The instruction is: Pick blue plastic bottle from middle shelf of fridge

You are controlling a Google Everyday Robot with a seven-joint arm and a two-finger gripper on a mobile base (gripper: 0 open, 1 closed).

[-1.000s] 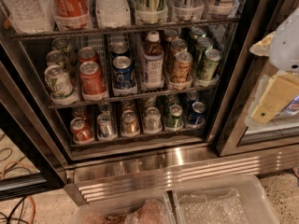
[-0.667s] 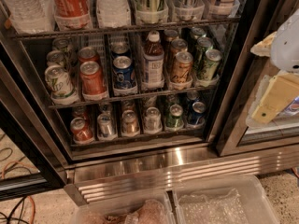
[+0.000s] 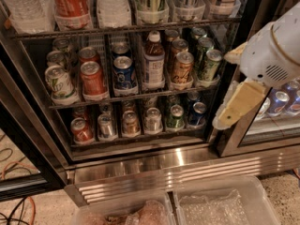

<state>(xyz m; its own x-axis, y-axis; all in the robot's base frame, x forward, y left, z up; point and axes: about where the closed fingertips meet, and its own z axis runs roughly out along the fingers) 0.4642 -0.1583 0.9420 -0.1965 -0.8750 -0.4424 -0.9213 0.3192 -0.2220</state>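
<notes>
Leftward the tool [image 3: 238,102] had edged, well right of the blue plastic bottle [image 3: 153,62]. Its grip was open.

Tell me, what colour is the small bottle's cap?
White cap on the blue plastic bottle, camera view; pincer hovers at right.

Red can [image 3: 92,78], Pepsi can [image 3: 124,72] side by side — clear bin [image 3: 215,182] on floor.

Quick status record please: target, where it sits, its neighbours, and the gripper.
target: blue plastic bottle, upright, white cap on
location: middle shelf, front of its lane
left neighbour: blue Pepsi can
right neighbour: gold can
gripper: gripper at the right, in front of the fridge frame, apart from the bottle
task state: bottle not yet grasped
</notes>
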